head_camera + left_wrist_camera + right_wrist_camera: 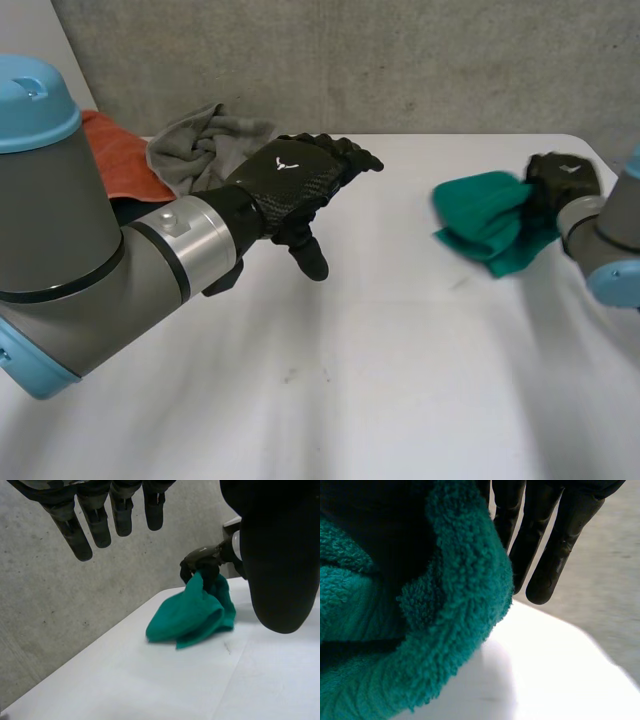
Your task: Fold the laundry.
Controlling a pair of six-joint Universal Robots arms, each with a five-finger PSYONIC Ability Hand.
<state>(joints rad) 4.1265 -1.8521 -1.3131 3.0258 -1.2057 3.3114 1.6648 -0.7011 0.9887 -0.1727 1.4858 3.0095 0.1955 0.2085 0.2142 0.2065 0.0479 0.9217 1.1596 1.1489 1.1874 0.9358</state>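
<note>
- Left arm (90, 270): nearest item; comes in over the near left of the white table (400, 400) and reaches toward its middle.
- Left hand (285, 185): held above the table with its back upward. The fingers are straight and slightly apart, the thumb hangs downward, and it holds nothing. It is well apart from the towel.
- Green towel (485, 222): bunched, on the right half of the table. Its long axis runs across the table. The loose end lies on the surface and points toward the table's middle, and the other end rises into the right hand.
- Right hand (562, 180): at the towel's right end, clamped on the gathered cloth. Its fingers (552, 555) run straight past the fold.
- Grey cloth (200, 140): crumpled at the far left edge, behind the left hand.
- Orange cloth (120, 155): just beside the grey cloth, further left.
- Concrete wall (400, 60): behind the table.
</note>
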